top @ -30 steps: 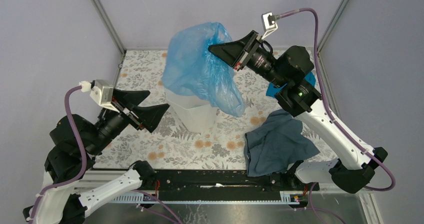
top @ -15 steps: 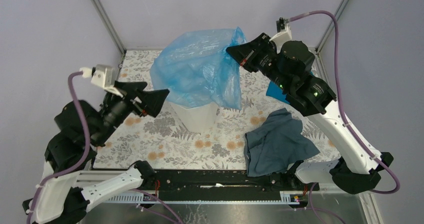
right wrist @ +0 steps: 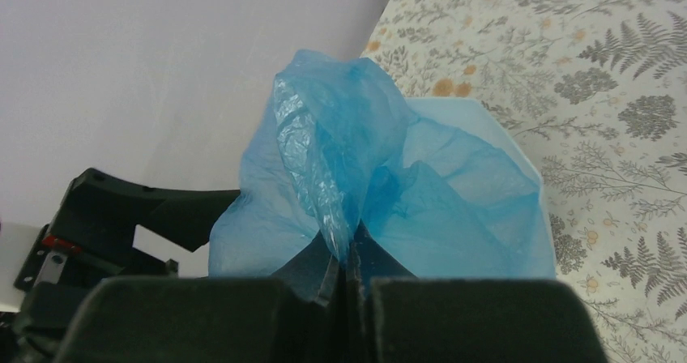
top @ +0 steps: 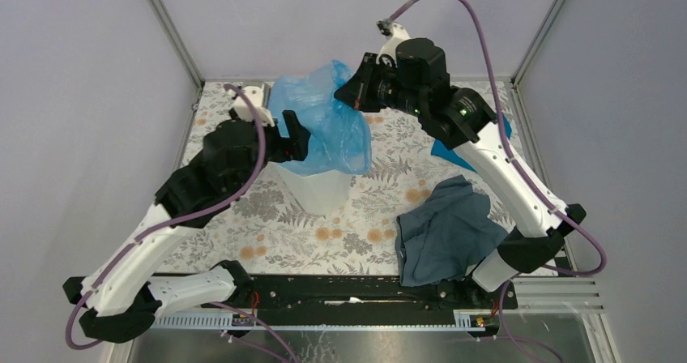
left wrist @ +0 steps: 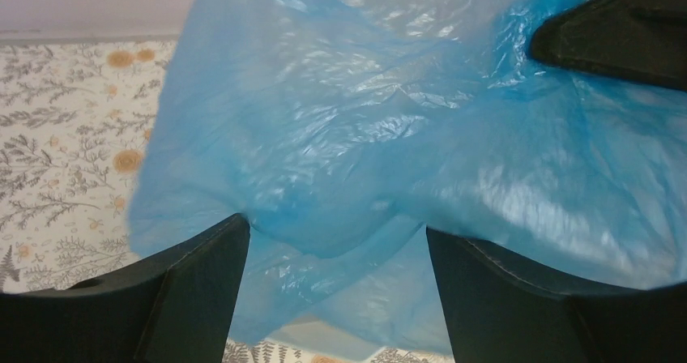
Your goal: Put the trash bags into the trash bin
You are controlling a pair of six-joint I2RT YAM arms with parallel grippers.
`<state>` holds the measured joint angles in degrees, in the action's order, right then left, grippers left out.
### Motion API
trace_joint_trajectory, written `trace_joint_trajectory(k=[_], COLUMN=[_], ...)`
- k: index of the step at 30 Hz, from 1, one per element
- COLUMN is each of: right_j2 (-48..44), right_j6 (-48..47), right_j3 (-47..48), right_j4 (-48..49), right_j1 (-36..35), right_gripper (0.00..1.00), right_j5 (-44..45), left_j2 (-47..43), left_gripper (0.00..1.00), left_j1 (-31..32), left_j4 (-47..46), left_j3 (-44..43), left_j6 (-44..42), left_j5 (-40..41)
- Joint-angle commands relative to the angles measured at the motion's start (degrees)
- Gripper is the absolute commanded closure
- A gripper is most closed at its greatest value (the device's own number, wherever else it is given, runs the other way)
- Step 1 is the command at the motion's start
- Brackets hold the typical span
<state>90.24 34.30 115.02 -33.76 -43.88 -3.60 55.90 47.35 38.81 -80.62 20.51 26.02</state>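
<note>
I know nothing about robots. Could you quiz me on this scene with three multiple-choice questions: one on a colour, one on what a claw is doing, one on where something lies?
1. The bin is:
A black
B white
C red

2. The right gripper is:
A shut on the bag
B open and empty
C shut on nothing

3. The grey cloth lies:
A in the bin
B on the bag
C on the table, right of the bin

Answers:
1 B, its white wall shows below the bag.
2 A, blue film is pinched between the closed fingers.
3 C, it lies crumpled on the floral top.
</note>
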Motion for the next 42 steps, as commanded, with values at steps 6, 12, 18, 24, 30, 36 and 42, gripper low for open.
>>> trace_joint_trajectory(k=[6, 12, 18, 24, 30, 36, 42], right_j2=[4.53, 2.81, -0.20, -1.19, -1.75, -2.66, -3.39], right_j6=[-7.65, -11.07, -17.59, -20.92, -21.74, -21.04, -21.05], right_j3=[0.61, -0.96, -2.53, -2.77, -4.06, -6.41, -7.76], right_j4=[-0.83, 0.34, -0.86, -1.98, -1.32, -0.04, 1.19], right_j1=[-0.33, -0.35, -0.38, -0.27, -0.24, -0.29, -0.24], right_gripper=[1.00, 1.00, 1.00, 1.00, 1.00, 1.00, 1.00], right_j5=[-9.72, -4.98, 0.88, 1.51, 0.87, -1.08, -1.68], left_j2=[5.23, 3.03, -0.99, -4.77, -2.93, -0.16, 1.24], left_gripper=[0.25, 0.15, 0.01, 0.01, 0.01, 0.05, 0.31], left_j1=[0.00, -0.06, -0.03, -0.03, -0.70, -4.61, -4.77], left_j4=[-7.31, -8.75, -4.38, 3.12, 7.19, 6.14, 6.08], left_j3=[9.89, 9.21, 2.34, -0.46, 3.34, 6.33, 9.91], left_j6=[3.12, 1.46, -1.41, -3.30, 1.59, 4.77, 5.57], left_j5=[-6.01, -18.40, -19.38, -4.22, 15.00, 9.46, 5.37])
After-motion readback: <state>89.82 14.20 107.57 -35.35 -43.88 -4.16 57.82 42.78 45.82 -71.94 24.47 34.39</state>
